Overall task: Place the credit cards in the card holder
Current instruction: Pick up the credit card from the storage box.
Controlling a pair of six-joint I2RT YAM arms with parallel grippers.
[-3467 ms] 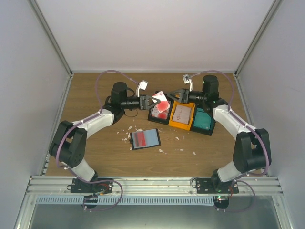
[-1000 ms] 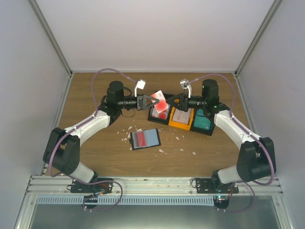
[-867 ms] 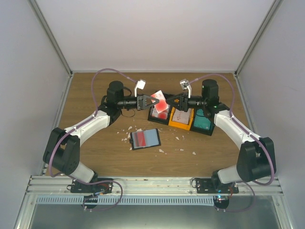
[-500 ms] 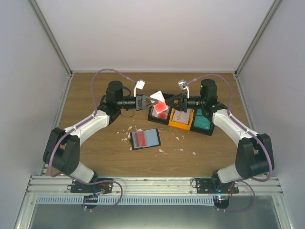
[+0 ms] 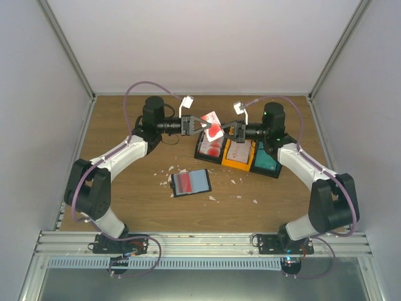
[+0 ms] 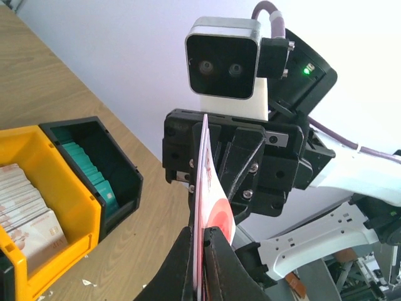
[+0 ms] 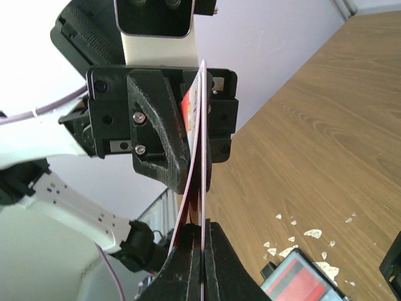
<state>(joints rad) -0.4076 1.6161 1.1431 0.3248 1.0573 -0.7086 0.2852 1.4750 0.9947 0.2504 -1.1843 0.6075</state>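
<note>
Moved: left gripper (image 5: 198,124), right gripper (image 5: 226,130) and the red-and-white cards (image 5: 212,124) between them shifted toward the far side of the table (image 5: 125,125) compared with half a second ago; card holder and trays unmoved.
Card holder (image 5: 190,182): nearest item, flat on the wood-grain table, lying open; black border, bluish-grey inside, red band down its left part.
White scraps (image 5: 170,169): small irregular flakes strewn around the card holder, matte.
Red-card tray (image 5: 202,152): black plastic bin, leftmost of three touching in a row beyond the card holder; red-and-white cards (image 5: 212,149) inside.
Orange tray (image 5: 229,163): middle bin, glossy plastic; stack of whitish-grey cards (image 5: 239,149) with faint red print.
Teal-card tray (image 5: 276,172): black bin at the right end; teal cards (image 5: 265,157) stacked on edge.
Held cards: two thin rectangles, one against the other, white with a red disc; raised above the red-card tray, tilted; edge-on in both wrist views.
Left gripper, own view (image 6: 200,251): black fingers (image 6: 178,263) pinched flat on the cards' near edge, no gap visible.
Right gripper, own view (image 7: 202,251): fingers (image 7: 222,263) likewise clamped on the opposite edge, slightly bowing one card.
Facing: each wrist camera pointed straight at the other gripper's angular black housing.
</note>
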